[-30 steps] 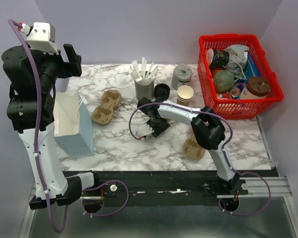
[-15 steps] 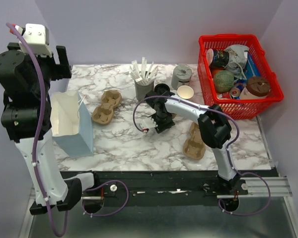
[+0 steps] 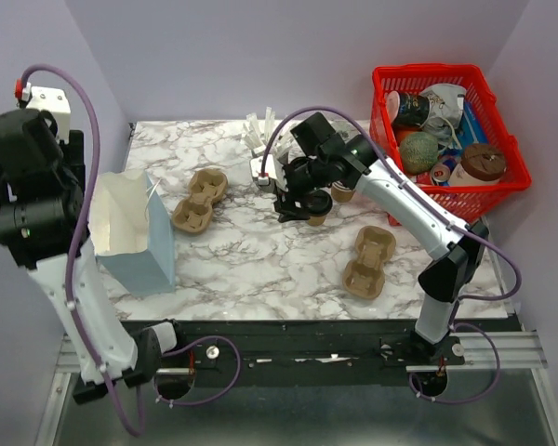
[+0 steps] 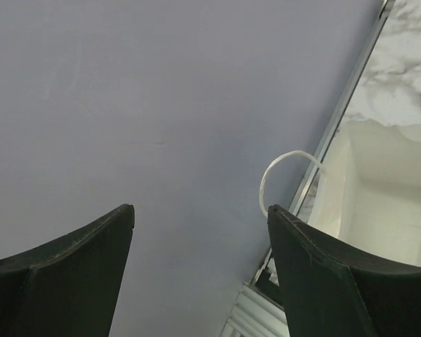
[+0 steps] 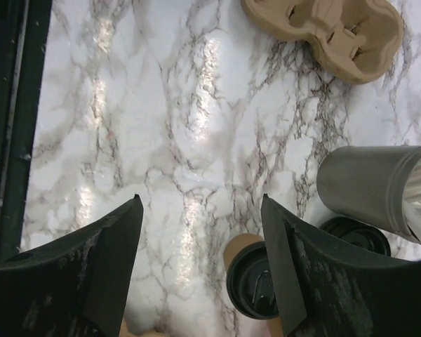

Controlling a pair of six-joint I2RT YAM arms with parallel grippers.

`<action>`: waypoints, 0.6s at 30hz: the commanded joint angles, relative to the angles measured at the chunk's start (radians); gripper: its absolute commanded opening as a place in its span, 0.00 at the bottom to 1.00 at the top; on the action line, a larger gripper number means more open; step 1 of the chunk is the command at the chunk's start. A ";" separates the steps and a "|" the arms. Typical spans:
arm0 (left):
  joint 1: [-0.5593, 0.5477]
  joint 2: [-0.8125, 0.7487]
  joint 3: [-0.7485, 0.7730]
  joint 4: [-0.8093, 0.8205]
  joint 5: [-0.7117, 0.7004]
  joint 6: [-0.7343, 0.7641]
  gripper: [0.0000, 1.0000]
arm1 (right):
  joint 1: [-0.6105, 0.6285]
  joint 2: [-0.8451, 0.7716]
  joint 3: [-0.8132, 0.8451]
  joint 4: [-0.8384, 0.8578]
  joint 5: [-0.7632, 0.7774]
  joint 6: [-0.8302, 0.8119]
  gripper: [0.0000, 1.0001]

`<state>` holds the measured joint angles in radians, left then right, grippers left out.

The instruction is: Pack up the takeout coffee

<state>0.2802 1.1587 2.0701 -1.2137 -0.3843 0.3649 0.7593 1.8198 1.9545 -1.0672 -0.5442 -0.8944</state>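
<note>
right jaws: released, empty, over takeout coffee upright on tabletop | cup carrier well apart | left jaws: released, empty, raised near open paper bag

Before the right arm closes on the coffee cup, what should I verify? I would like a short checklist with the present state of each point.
1. Right gripper open and empty: ok, jaws wide apart.
2. Black lid present on the takeout coffee: ok.
3. Lid pressed fully tight: cannot tell.
4. Cup centred between the jaws: not ok, it sits close to one jaw and is partly hidden behind it.
5. Paper bag upright with its mouth open: ok.
6. Left gripper open, empty and not touching the bag: ok.
</note>
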 commanded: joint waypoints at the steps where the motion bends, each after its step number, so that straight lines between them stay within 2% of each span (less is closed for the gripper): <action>1: 0.097 0.168 0.041 -0.300 0.040 0.016 0.82 | 0.003 0.045 0.041 -0.062 -0.111 0.120 0.77; 3: 0.158 0.159 -0.034 -0.296 0.079 0.014 0.81 | 0.005 0.041 0.040 -0.068 -0.102 0.121 0.77; 9: 0.253 0.162 -0.241 -0.288 0.194 -0.021 0.76 | 0.003 0.030 0.023 -0.082 -0.069 0.109 0.77; 13: 0.339 0.171 -0.269 -0.287 0.343 -0.018 0.74 | 0.003 0.036 0.015 -0.077 -0.056 0.117 0.77; 18: 0.376 0.194 -0.318 -0.297 0.488 -0.011 0.71 | 0.003 0.050 0.023 -0.079 -0.056 0.126 0.77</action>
<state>0.6300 1.3552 1.7885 -1.3361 -0.0864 0.3561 0.7589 1.8523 1.9781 -1.1210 -0.5926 -0.7868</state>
